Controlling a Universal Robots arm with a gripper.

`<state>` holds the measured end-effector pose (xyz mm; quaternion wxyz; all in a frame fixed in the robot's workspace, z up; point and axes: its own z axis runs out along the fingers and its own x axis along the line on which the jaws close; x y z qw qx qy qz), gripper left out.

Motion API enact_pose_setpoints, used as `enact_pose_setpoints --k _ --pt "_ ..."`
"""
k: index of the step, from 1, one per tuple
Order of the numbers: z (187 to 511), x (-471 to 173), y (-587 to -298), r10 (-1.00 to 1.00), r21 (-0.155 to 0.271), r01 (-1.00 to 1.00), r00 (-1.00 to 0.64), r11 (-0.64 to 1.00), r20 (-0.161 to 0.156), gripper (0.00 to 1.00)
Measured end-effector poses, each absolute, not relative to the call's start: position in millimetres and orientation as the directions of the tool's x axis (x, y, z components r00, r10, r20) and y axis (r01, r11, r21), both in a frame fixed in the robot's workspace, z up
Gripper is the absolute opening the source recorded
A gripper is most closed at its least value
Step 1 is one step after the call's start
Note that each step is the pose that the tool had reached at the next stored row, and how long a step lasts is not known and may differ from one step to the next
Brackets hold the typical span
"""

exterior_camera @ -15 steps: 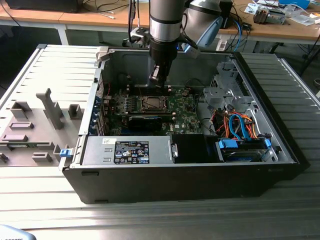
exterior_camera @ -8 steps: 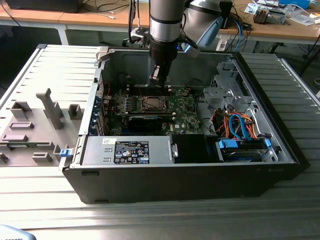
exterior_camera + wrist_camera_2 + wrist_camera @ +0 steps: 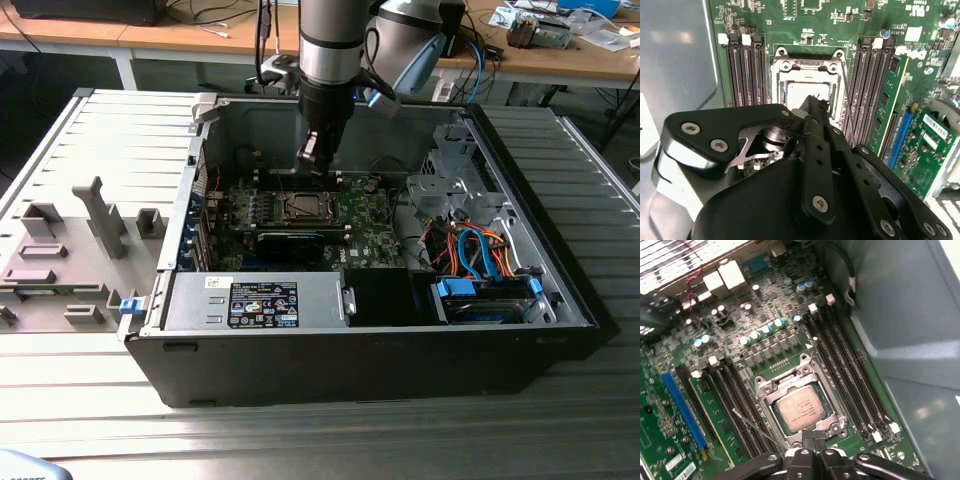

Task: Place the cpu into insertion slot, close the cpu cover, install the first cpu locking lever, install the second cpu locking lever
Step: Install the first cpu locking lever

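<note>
The cpu (image 3: 801, 411) lies flat in the insertion slot (image 3: 771, 390) on the green board, its silver top showing through the window of the cpu cover (image 3: 832, 424), which lies down over it. A thin wire locking lever (image 3: 756, 426) sticks out slanted beside the socket, unlatched. My gripper (image 3: 813, 434) hovers at the socket's near edge with its black fingers together and nothing between them. In the second wrist view my gripper (image 3: 816, 104) overlaps the cpu (image 3: 805, 91), and a lever (image 3: 846, 117) runs along the socket's side. In the exterior view my gripper (image 3: 312, 155) hangs above the insertion slot (image 3: 300, 207).
Memory slots (image 3: 845, 365) flank the socket on both sides. A black expansion card (image 3: 290, 243) sits near the socket, a labelled power-supply box (image 3: 262, 303) at the case front, and drive cables (image 3: 480, 255) at the exterior view's right. The case walls (image 3: 200, 190) enclose the board.
</note>
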<state>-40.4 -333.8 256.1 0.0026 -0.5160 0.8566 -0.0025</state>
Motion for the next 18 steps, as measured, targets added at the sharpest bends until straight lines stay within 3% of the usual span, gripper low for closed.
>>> enact_pose_setpoints --k 18 --pt "254.2 -40.5 -333.7 -0.687 0.001 -0.687 -0.727 0.727 -0.01 0.11"
